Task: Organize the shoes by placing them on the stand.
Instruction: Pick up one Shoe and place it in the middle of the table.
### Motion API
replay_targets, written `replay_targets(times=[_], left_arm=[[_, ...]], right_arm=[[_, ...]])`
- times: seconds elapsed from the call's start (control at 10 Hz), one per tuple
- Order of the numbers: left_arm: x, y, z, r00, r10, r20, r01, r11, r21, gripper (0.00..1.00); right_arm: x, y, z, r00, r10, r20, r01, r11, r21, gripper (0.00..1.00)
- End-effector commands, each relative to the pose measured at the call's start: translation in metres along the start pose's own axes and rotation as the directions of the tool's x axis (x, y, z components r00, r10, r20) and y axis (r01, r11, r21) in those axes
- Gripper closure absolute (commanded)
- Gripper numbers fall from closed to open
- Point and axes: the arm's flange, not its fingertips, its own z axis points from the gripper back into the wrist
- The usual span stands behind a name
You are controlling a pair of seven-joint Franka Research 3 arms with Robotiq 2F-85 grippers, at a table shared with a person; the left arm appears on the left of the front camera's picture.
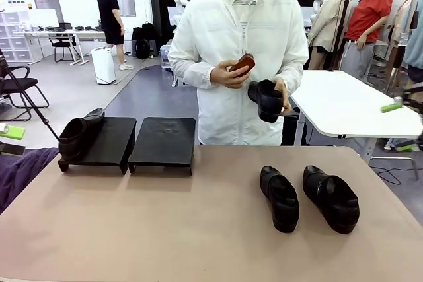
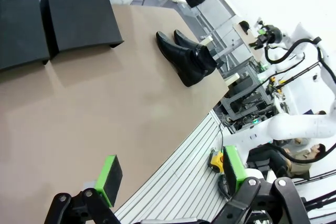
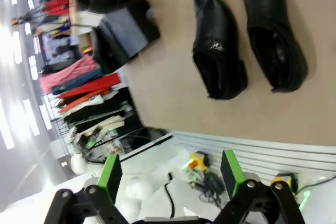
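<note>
1. Front view: two black stands sit side by side at ten o'clock on the table (image 1: 165, 229), the left stand (image 1: 109, 142) just beside the right stand (image 1: 163, 138).
2. One black shoe (image 1: 79, 133) lies on the left stand along its nine o'clock edge, toe pointing toward one o'clock.
3. Two more lie side by side at three o'clock on the table, the inner shoe (image 1: 279, 197) a little apart from the outer shoe (image 1: 332, 197). Both are well apart from the stands, with bare tabletop between.
4. At twelve o'clock a person holds the fourth shoe (image 1: 264, 97) in one hand (image 1: 283, 94). The other hand (image 1: 228, 74) holds a small reddish-brown thing (image 1: 244, 63).
5. In the left wrist view, the left claw (image 2: 171, 174) hangs over the table's near edge, its green pads spread wide with nothing between them. The stands show at eleven o'clock and the two loose shoes at one o'clock.
6. In the right wrist view, the right claw (image 3: 170, 176) is likewise spread wide and holds nothing. The two loose shoes lie at one o'clock.
7. A purple cloth (image 1: 20, 173) lies beyond the table's left edge.
8. A white table (image 1: 344, 104) stands behind at two o'clock.
</note>
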Motion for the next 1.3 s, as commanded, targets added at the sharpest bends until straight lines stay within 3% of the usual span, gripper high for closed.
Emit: replay_targets(times=[0.0,0.1,0.2,0.3,0.5,0.6,0.8,0.9,1.2], left_arm=[[0.001,-0.003,0.0,1.0,0.007,0.01,-0.007,1.0,-0.013,0.0],[0.001,-0.003,0.0,1.0,0.007,0.01,-0.007,1.0,-0.013,0.0],[0.001,-0.003,0.0,1.0,0.007,0.01,-0.007,1.0,-0.013,0.0],[0.001,-0.003,0.0,1.0,0.007,0.01,-0.007,1.0,-0.013,0.0],[0.001,-0.003,0.0,1.0,0.007,0.01,-0.007,1.0,-0.013,0.0],[0.001,-0.003,0.0,1.0,0.007,0.01,-0.007,1.0,-0.013,0.0],[0.001,-0.003,0.0,1.0,0.007,0.01,-0.007,1.0,-0.013,0.0],[0.001,-0.003,0.0,1.0,0.007,0.01,-0.007,1.0,-0.013,0.0],[0.001,-0.003,0.0,1.0,0.007,0.01,-0.007,1.0,-0.013,0.0]], right_arm=[[0.006,0.002,0.016,0.999,-0.046,0.027,0.049,0.993,-0.112,0.0],[-0.01,-0.013,0.072,1.0,-0.006,-0.01,0.006,1.0,-0.017,0.0],[-0.015,-0.028,0.126,1.0,-0.013,-0.027,0.013,1.0,-0.008,0.0],[-0.02,-0.049,0.187,0.989,-0.137,0.062,0.137,0.991,0.006,0.0],[-0.027,-0.1,0.282,0.952,-0.3,0.051,0.288,0.943,0.169,0.0],[-0.028,-0.124,0.305,0.907,-0.416,0.062,0.383,0.879,0.283,0.0],[-0.029,-0.158,0.324,0.839,-0.534,0.1,0.461,0.798,0.388,0.0],[-0.03,-0.167,0.327,0.844,-0.526,0.102,0.436,0.785,0.44,0.0],[-0.025,-0.158,0.318,0.865,-0.489,0.111,0.411,0.817,0.404,0.0]])
